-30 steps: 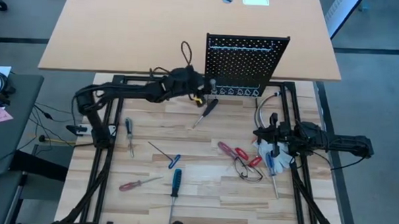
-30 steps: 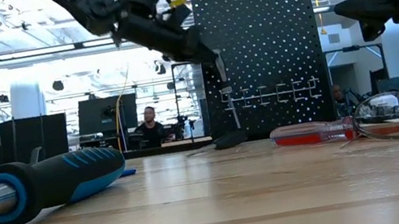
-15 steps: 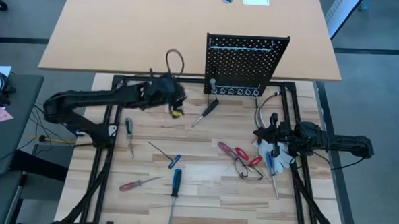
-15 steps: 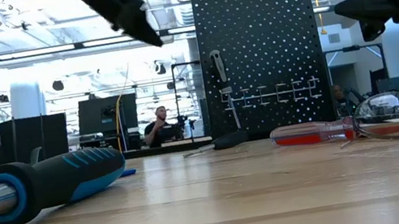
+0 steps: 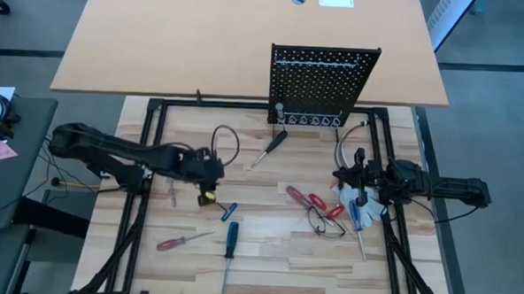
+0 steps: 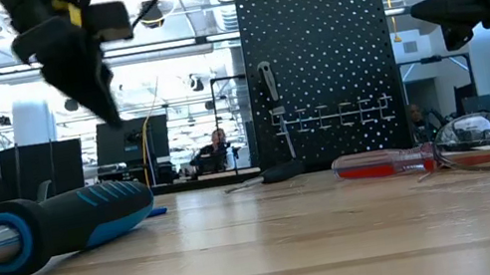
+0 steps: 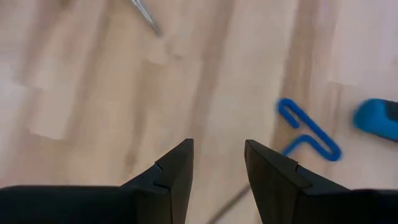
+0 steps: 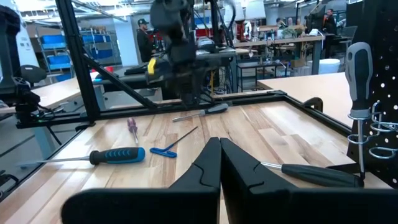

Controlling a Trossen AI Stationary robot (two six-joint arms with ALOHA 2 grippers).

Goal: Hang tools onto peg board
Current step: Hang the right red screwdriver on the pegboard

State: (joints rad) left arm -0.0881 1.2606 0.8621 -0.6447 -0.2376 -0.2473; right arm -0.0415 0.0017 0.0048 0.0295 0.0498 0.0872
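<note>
The black peg board stands upright at the table's far side. A grey-handled screwdriver hangs by its handle in the leftmost ring of the bottom row. My left gripper is open and points down over the table's left middle, close to a blue hex key and touching nothing. My right gripper is shut and waits above the table's right side. Other tools lie flat on the wood.
On the table lie a black-handled screwdriver, a small screwdriver, a blue-and-black screwdriver, a red screwdriver, red-handled tools, safety glasses and a blue screwdriver. A black frame borders the table.
My left gripper has drawn back from the peg board's leftmost ring, swung toward the table's left and near edge, and come down over the tools in the left middle. The grey-handled screwdriver it was at stays hanging in the ring.
</note>
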